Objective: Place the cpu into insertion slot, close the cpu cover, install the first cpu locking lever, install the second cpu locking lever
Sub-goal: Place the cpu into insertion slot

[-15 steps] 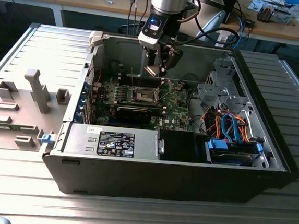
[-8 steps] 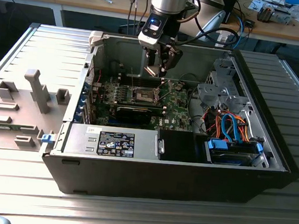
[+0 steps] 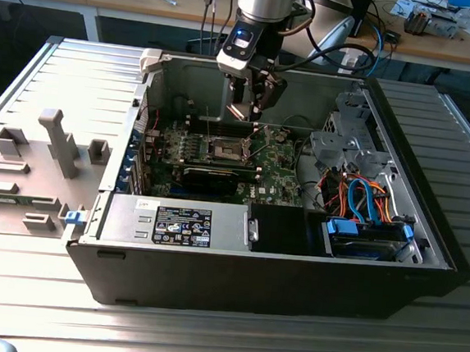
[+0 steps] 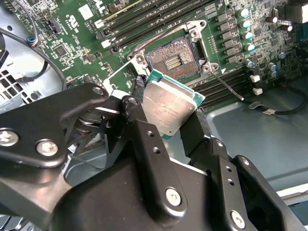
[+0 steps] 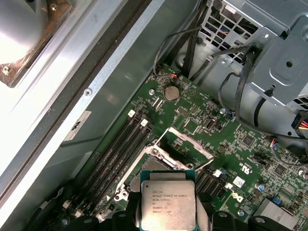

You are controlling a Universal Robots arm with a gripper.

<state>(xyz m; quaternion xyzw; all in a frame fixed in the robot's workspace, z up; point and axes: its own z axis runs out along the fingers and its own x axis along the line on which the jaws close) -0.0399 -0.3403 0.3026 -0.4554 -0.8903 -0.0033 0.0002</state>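
Note:
My gripper (image 3: 246,104) hangs inside the open computer case, shut on the cpu (image 4: 168,107), a flat square chip with a silvery top and green edge. Black fingers (image 4: 138,103) clamp two opposite edges of the chip. The cpu (image 5: 167,204) hovers tilted a short way above the insertion slot (image 4: 173,60), apart from it. The slot (image 5: 153,166) lies open, its dark contact field bare. The cpu cover (image 5: 186,143), a thin silver frame, stands raised at the slot's right side. A thin metal locking lever (image 4: 229,86) sticks out beside the slot (image 3: 227,149).
The green circuit board (image 3: 269,167) lies on the case floor, with a long black card (image 3: 210,176) in front of the slot and memory slots (image 5: 120,147) beside it. A grey drive cage (image 3: 349,137) and orange and blue cables (image 3: 357,195) fill the exterior view's right. A power supply (image 3: 177,223) sits in front.

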